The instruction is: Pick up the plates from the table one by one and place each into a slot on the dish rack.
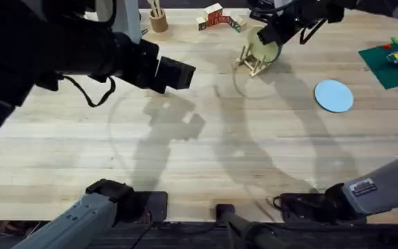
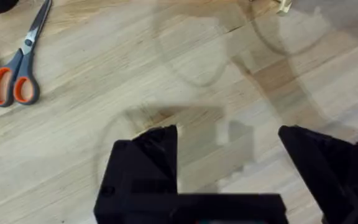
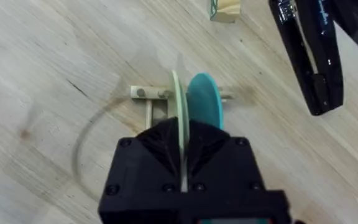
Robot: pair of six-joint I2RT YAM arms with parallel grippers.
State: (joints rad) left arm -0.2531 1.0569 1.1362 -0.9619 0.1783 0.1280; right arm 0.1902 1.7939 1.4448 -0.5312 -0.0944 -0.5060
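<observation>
We see right gripper pinching cream-yellow plate on edge above dish rack, teal plate apparently already slotted beside it. Risk: rim strikes peg, rack tips. Left gripper spread, hovering over table. Blue plate lies flat, well apart. Scissors nearby.

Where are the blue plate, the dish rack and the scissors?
blue plate (image 1: 334,95): overhead view, middle of its face.
dish rack (image 1: 252,64): overhead view, its wooden pegs.
scissors (image 2: 15,87): left wrist view, orange handle loops.
</observation>
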